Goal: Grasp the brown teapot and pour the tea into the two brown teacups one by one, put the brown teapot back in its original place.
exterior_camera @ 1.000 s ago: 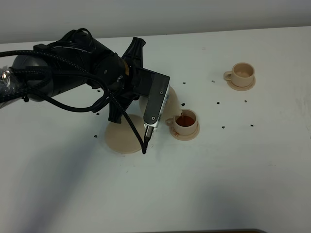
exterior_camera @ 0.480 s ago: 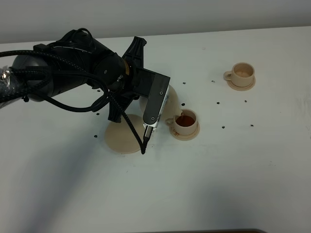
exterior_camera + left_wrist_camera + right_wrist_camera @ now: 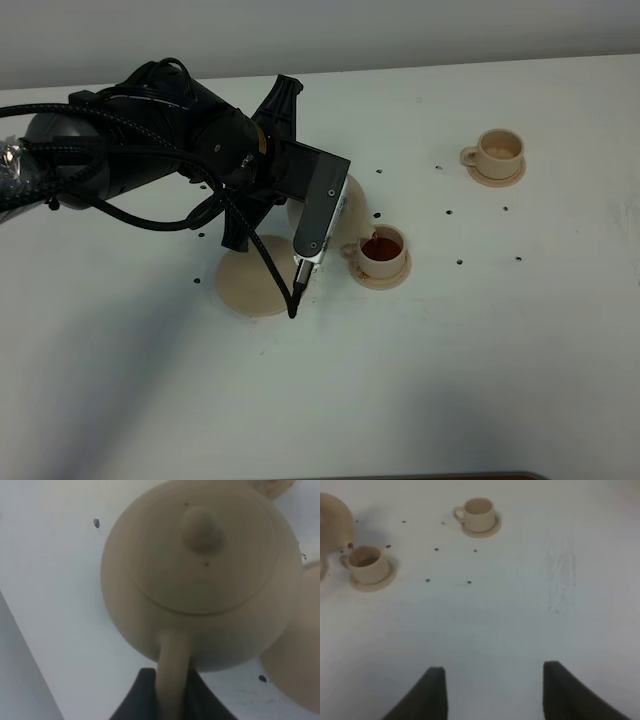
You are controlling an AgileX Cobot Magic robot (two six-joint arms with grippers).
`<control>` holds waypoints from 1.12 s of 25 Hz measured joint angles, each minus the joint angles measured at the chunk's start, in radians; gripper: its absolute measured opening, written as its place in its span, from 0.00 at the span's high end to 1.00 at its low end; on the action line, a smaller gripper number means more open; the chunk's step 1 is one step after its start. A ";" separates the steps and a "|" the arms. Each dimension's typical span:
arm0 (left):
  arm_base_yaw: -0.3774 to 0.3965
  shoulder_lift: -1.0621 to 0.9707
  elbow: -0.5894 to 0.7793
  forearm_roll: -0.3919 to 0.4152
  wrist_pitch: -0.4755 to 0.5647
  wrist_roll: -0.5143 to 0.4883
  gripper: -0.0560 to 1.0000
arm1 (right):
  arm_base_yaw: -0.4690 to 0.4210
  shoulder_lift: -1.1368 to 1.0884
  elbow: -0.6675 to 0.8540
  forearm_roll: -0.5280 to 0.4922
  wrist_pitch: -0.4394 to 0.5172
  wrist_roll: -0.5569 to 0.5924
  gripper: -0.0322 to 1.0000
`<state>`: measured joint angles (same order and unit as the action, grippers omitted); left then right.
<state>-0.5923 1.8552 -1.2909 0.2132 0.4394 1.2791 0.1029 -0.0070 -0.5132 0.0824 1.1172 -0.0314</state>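
The left gripper (image 3: 169, 701) is clamped on the loop handle (image 3: 172, 672) of the squat, rounded beige-tan ceramic teapot (image 3: 200, 575), with a dark finger (image 3: 142, 700) on each side of the loop. The pot has a smooth matte surface with a few tiny dark flecks. Its round lid (image 3: 205, 565) sits flush and has a blunt knob (image 3: 202, 527) at the centre. From the high camera the black arm and its wrist camera hide most of the teapot (image 3: 352, 207). The visible part lies between the wide, flat, round beige-tan saucer (image 3: 250, 285) and the nearer teacup (image 3: 382, 250), and most of the wide saucer's face shows bare beside it. The spout points at that small beige-tan cup with a loop handle and ends right at its rim, where a streak of red shows.

The nearer teacup holds reddish-brown liquid and stands on its small round tan saucer (image 3: 385, 278). The farther teacup (image 3: 499, 150), of the same make, stands on a matching small saucer (image 3: 497, 177) well apart towards the back right. Its inside shows pale beige.

The right gripper (image 3: 492, 695) has its jaws spread wide with nothing between them, above the white table (image 3: 450, 380), which has small dark specks (image 3: 448, 213) between the two cups.
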 joint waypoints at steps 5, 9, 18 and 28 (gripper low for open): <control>0.000 0.000 0.000 0.000 -0.002 0.008 0.83 | 0.000 0.000 0.000 0.000 0.000 0.000 0.56; 0.000 0.000 0.000 0.000 -0.002 0.010 0.83 | 0.000 0.000 0.000 0.000 0.000 -0.001 0.56; 0.000 0.000 0.000 0.000 -0.004 0.026 0.83 | 0.000 0.000 0.000 0.000 0.000 -0.001 0.56; 0.000 0.000 0.000 0.000 -0.004 0.036 0.83 | 0.000 0.000 0.000 0.000 0.000 -0.001 0.56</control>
<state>-0.5923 1.8552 -1.2909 0.2132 0.4355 1.3146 0.1029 -0.0070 -0.5132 0.0824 1.1172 -0.0323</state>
